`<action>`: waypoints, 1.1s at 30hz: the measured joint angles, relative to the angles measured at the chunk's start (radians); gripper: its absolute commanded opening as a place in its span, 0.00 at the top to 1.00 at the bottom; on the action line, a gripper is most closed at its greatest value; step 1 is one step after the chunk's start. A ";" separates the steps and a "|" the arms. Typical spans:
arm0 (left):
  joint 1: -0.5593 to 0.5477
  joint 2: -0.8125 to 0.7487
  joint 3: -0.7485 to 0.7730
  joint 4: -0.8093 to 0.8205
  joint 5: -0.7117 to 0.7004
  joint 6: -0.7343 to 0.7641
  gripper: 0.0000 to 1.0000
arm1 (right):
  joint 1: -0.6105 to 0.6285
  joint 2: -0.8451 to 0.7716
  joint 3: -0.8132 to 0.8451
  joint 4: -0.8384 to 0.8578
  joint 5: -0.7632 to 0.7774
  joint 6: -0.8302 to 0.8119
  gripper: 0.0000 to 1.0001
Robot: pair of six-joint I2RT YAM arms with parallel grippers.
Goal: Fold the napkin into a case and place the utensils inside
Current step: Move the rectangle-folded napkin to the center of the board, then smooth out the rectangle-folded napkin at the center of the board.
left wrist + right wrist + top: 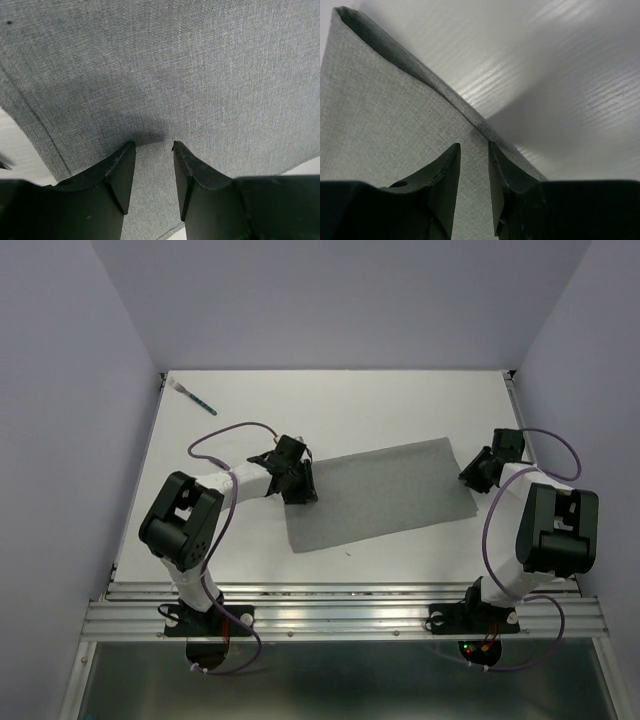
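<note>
The grey napkin (380,495) lies flat on the white table (400,410) as a long slanted band. The right wrist view shows a doubled, folded edge of the napkin (380,110). No case is in view. My left gripper (302,490) hovers over the band's left end. Its jaws are open in the left wrist view (153,146), with flat napkin (200,75) showing between them. My right gripper (468,477) is at the band's right end, open by a narrow gap (473,146) just above the cloth beside the fold. A teal-handled utensil (195,398) lies at the far left corner.
Purple-grey walls close the table in at the back and both sides. A metal rail (340,610) with both arm bases runs along the near edge. Bare white tabletop (560,75) lies beyond the napkin's fold.
</note>
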 measured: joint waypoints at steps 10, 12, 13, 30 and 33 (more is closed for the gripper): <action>0.129 0.050 0.050 0.026 0.005 0.048 0.52 | 0.009 -0.125 -0.152 -0.013 -0.056 0.026 0.64; 0.138 0.050 0.050 0.026 0.003 0.051 0.52 | 0.016 -0.147 -0.174 -0.023 -0.056 0.023 0.64; 0.142 0.050 0.050 0.026 0.004 0.052 0.52 | 0.020 -0.163 -0.185 -0.031 -0.055 0.023 0.64; 0.116 0.059 0.224 -0.057 0.023 0.058 0.51 | 0.306 -0.114 0.082 -0.081 -0.020 0.037 0.66; 0.108 0.134 0.296 -0.038 0.042 0.051 0.51 | 0.396 0.009 0.185 -0.073 -0.018 0.051 0.68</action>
